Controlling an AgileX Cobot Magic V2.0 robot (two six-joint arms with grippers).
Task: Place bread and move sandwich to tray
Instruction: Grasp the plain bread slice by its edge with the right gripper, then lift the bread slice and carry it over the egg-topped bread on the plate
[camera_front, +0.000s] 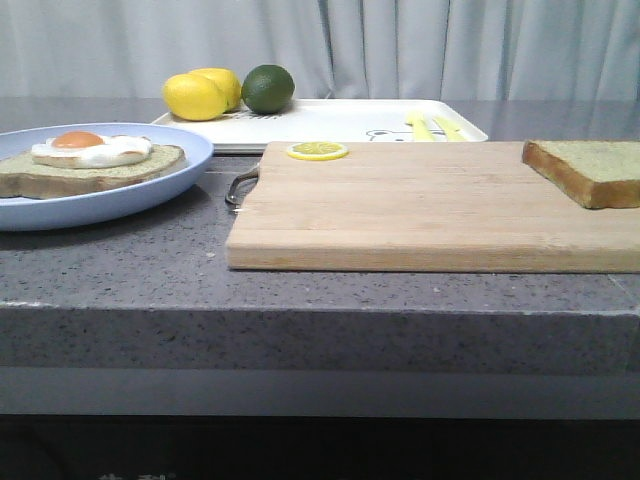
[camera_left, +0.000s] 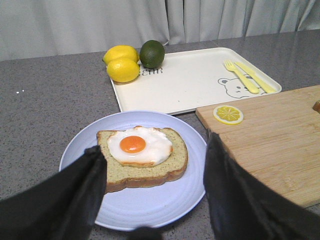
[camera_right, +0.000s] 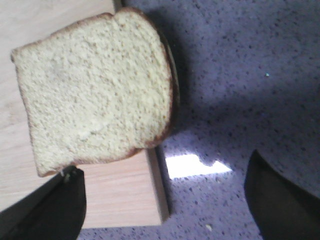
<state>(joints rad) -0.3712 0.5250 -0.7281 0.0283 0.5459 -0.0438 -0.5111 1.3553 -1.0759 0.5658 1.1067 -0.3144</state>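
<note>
The bread (camera_front: 590, 168) lies on the far right of the wooden cutting board (camera_front: 420, 205); in the right wrist view the bread (camera_right: 97, 90) overhangs the board's edge. The sandwich slice with fried egg (camera_front: 95, 160) sits on the light blue plate (camera_front: 150, 195) at the left, also in the left wrist view (camera_left: 142, 157). The white tray (camera_front: 340, 122) stands behind the board. My left gripper (camera_left: 152, 187) is open above the plate's near side, its fingers flanking the slice. My right gripper (camera_right: 165, 200) is open, beside the bread. Neither gripper shows in the front view.
Two lemons (camera_front: 200, 93) and a lime (camera_front: 268, 88) rest on the tray's left end; yellow cutlery (camera_front: 432, 127) lies at its right. A lemon slice (camera_front: 317, 150) sits on the board's back edge. The board has a metal handle (camera_front: 240, 188). Grey counter (camera_front: 300, 300).
</note>
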